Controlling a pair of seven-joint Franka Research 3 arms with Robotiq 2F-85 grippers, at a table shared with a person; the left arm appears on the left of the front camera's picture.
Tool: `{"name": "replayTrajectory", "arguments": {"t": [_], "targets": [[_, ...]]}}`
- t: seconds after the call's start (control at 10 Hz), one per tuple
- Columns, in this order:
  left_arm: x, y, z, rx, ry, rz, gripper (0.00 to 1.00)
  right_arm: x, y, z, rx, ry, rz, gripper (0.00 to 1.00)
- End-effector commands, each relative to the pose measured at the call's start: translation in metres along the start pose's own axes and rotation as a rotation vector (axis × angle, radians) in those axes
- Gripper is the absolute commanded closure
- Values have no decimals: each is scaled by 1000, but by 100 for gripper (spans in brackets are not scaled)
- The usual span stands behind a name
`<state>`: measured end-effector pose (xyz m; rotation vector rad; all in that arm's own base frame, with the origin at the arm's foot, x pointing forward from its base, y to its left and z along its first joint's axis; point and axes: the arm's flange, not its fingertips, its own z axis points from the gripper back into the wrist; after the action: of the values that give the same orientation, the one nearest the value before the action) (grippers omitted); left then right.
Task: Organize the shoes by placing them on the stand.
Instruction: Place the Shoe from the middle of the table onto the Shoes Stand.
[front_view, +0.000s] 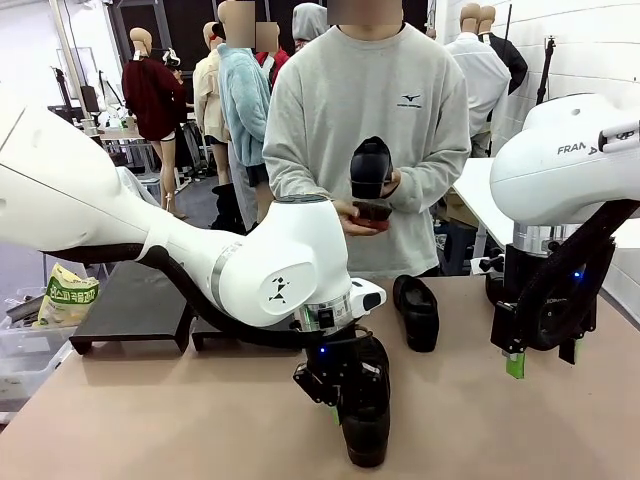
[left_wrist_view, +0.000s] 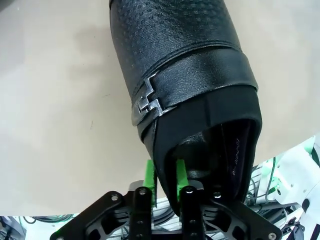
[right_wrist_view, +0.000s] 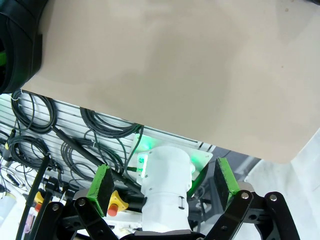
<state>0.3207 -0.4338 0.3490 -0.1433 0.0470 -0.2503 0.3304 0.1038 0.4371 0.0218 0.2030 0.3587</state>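
A black shoe (front_view: 367, 425) with a metal buckle lies on the tan table near the front edge. My left gripper (front_view: 340, 392) reaches down onto its heel end. In the left wrist view the green pads (left_wrist_view: 149, 175) stand on either side of the side wall of the shoe (left_wrist_view: 180, 65) at its opening, and the left gripper (left_wrist_view: 165, 181) is still closing on it. A second shoe (front_view: 416, 312) lies farther back on the table. The person at the far side holds a third shoe (front_view: 370, 168) upright in one hand. The black stand (front_view: 130, 300) sits at the left. My right gripper (front_view: 540, 352) hangs open above the table's right side; the right wrist view shows the right gripper (right_wrist_view: 164, 182) holding nothing.
A yellow-green bag (front_view: 66, 295) lies in a bin left of the stand. My left arm's white forearm (front_view: 250, 265) crosses in front of the stand. Bare table (front_view: 150, 420) spreads at the front left and between the two grippers.
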Motion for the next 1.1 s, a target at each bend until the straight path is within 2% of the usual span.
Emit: {"name": "replayTrajectory", "arguments": {"t": [0.0, 0.4, 0.6, 0.7, 1.0], "targets": [[0, -6, 3, -3, 19, 5, 100, 1, 2, 1, 5, 8, -19, 0], [-10, -2, 8, 19, 57, -13, 100, 1, 2, 1, 5, 8, -19, 0], [-50, 15, 56, -11, -11, -52, 100, 1, 2, 1, 5, 8, -19, 0], [-69, 34, 82, 2, -54, -15, 100, 1, 2, 1, 5, 8, -19, 0], [-110, 127, 140, 35, -301, 115, 100, 1, 2, 1, 5, 8, -19, 0]]}}
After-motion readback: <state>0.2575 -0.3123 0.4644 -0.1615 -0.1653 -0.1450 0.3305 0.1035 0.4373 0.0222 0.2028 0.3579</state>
